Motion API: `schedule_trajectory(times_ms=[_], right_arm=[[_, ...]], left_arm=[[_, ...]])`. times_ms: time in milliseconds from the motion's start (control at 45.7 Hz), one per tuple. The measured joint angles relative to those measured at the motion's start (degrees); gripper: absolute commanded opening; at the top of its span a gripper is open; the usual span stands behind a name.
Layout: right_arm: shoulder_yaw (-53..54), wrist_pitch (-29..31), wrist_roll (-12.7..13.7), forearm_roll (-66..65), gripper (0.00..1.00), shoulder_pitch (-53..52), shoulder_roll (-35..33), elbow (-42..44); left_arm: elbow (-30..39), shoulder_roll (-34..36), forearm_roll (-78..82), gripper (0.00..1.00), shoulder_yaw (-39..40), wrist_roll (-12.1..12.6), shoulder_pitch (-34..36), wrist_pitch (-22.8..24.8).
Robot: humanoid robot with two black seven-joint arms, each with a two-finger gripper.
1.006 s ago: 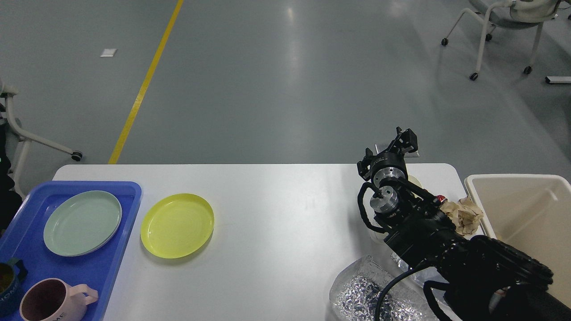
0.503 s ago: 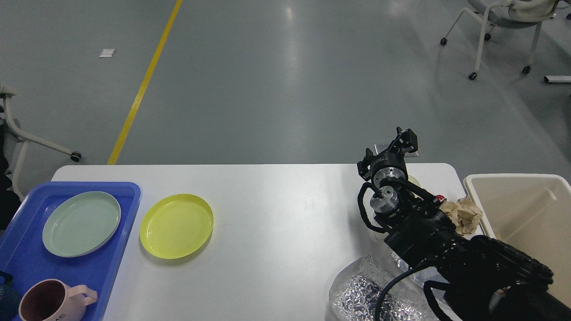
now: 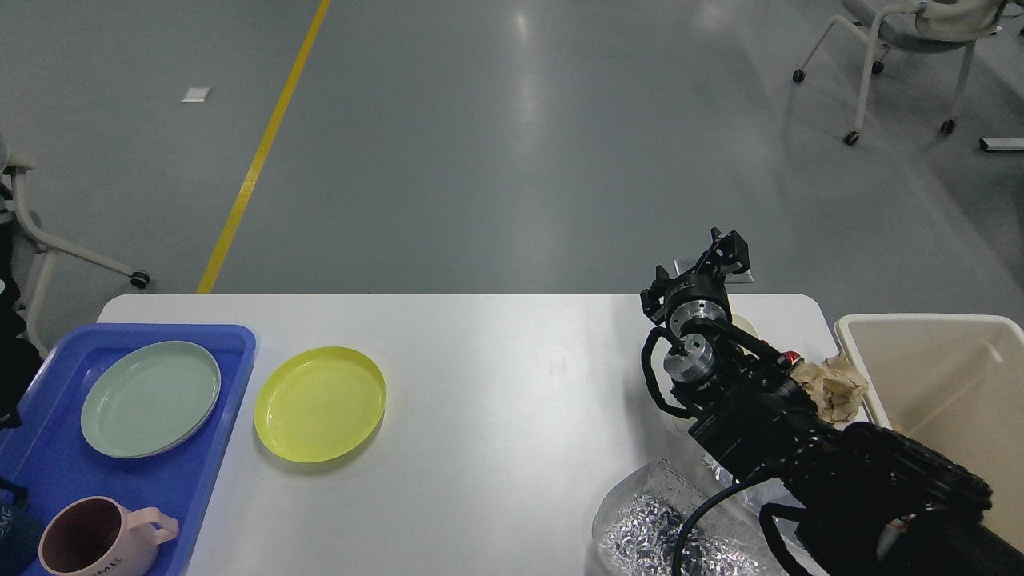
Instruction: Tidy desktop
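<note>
The white desktop (image 3: 512, 384) fills the lower half of the head view. A yellow plate (image 3: 320, 404) lies on it left of centre, beside a blue tray (image 3: 160, 480). The tray holds a pale green plate (image 3: 150, 398), a pink mug (image 3: 96, 544) and a dark blue mug (image 3: 12, 532) cut off by the frame's edge. My right arm reaches in from the bottom right. Its gripper (image 3: 724, 250) hangs over the far right edge, dark and small, with its two fingers open. Crumpled brown paper (image 3: 836, 388) and a silver foil bag (image 3: 648, 536) lie beside the arm. My left gripper is out of view.
A beige bin (image 3: 920, 324) stands just off the desktop's right end. A pale round thing (image 3: 748, 324) shows partly behind the right wrist. Wheeled chairs stand on the grey floor at the far right (image 3: 904, 32) and at the left (image 3: 48, 240).
My right arm has not moved. The dark blue mug shows lower in the tray's near-left corner than a second ago. The whole view has wobbled slightly.
</note>
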State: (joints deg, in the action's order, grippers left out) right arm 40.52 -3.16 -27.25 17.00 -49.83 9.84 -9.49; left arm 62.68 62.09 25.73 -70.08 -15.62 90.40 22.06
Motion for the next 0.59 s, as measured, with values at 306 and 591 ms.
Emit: schedule_trajectory(times_ms=[306, 591], right_arm=[[0.00, 0.00, 0.00, -0.02, 1.00, 0.00, 0.00, 0.00], [0.00, 0.00, 0.00, -0.01, 1.00, 0.00, 0.00, 0.00]], left_arm=[[-5.85, -22.13, -23.22, 0.90, -13.36, -0.07, 1.06, 0.14], [2.58, -30.45, -27.27, 0.91, -18.02, -0.44, 21.00, 6.66]])
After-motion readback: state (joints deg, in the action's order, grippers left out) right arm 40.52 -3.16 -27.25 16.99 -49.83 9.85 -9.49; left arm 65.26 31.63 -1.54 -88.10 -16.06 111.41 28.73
